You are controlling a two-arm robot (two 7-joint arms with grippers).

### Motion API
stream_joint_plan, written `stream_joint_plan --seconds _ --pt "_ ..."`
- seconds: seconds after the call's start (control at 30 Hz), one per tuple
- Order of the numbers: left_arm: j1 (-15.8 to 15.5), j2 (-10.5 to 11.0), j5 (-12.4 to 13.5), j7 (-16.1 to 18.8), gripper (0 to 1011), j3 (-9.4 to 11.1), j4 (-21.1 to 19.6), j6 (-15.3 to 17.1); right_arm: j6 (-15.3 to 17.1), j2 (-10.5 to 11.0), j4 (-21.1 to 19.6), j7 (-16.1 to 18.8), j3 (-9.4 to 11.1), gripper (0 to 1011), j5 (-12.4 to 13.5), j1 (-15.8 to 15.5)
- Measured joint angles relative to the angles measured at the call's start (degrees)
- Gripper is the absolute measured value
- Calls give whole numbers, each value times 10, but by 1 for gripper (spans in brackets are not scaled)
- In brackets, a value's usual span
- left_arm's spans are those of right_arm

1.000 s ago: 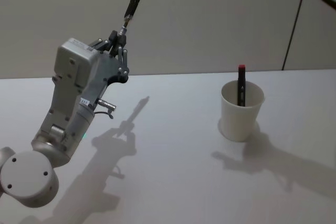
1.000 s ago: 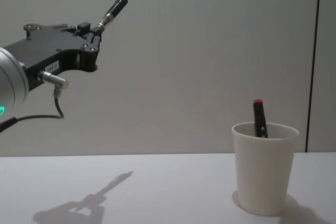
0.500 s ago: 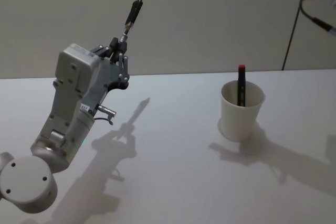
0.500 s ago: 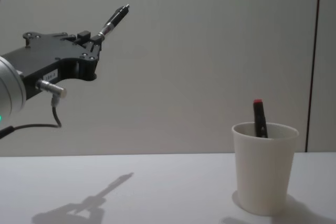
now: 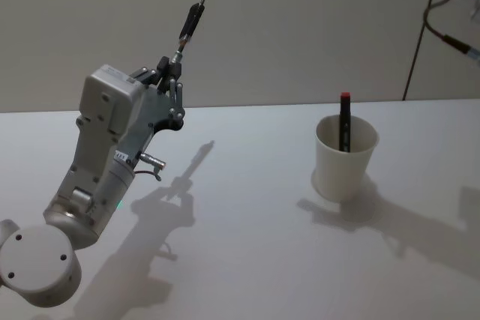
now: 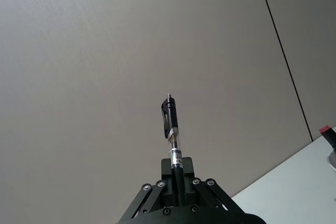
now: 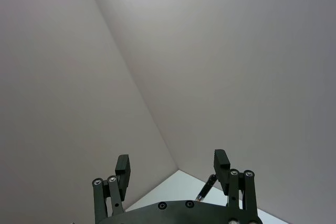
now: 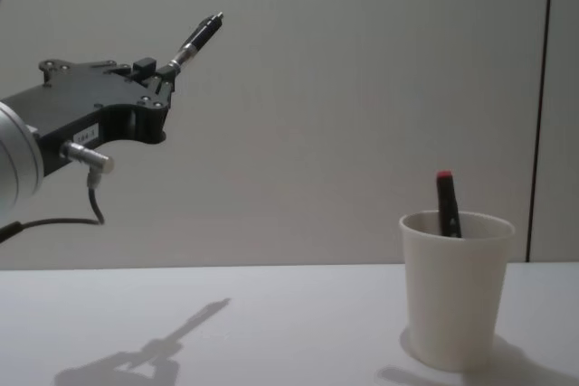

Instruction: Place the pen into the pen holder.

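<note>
The pen [image 5: 189,26] is in the air on the robot's left side, well above the worktop [image 5: 247,260] and well apart from the pen holder [image 5: 343,166]. It is held by its lower end and slants up and to the right, with the black clip end uppermost. The left end effector [image 5: 171,65] is clamped on it, fingers drawn together around the barrel, which the left wrist view shows running straight out from between them. The pen holder, a plain white paper cup, stands upright on the right of the worktop. A red-capped marker [image 5: 345,121] is already inside, leaning on the far part of the rim. The right end effector [image 7: 173,163] is raised off to the side, its fingers apart and holding nothing. The step in hand looks like the handover of the pen to the right end effector. After that, the right arm should probably travel right at this height and stop above the opening. The wrist should then turn so the free end points down before any descent. Aiming for the near, unoccupied part of the mouth would keep the pen off the marker. A paper cup is light, so a knock on the rim could tip it, and release seems safest once the tip is well inside. The cup carries no print. A small white label [image 8: 86,136] on the left end effector's body and a band on the pen's barrel are too small to read.
</note>
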Motion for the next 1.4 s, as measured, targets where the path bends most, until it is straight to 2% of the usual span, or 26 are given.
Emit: stream_joint_plan --seconds 0.23,0.5,0.8,0.83,0.87,0.97,1.07,1.2,1.4 --pt "1 0 0 0 115 0 -1 1 18 2 -2 -35 0 1001 27 -4" --pt "1 0 1 -1 115 0 -2 1 44 5 -10 -102 0 1001 79 -15" --pt "-5 -7 2 -8 115 -1 -8 -10 65 7 -20 -196 -1 1001 152 -31" --pt "-6 -8 2 -10 115 -1 -9 -11 68 7 -22 -214 -2 1001 166 -34" --pt "-7 -10 2 -13 115 -1 -11 -12 68 7 -22 -214 -2 1001 166 -34" --pt "-9 -12 0 -19 115 -1 -13 -14 72 6 -25 -258 -4 1001 199 -41" --pt "-10 -14 -3 -30 115 0 -16 -16 73 5 -27 -283 -7 1001 218 -44" --pt "-12 -14 -9 -48 115 0 -19 -17 73 -1 -27 -334 -14 1001 257 -47" --pt "-12 -9 -23 -84 115 -1 -22 -17 73 -10 -20 -376 -24 1001 290 -42"
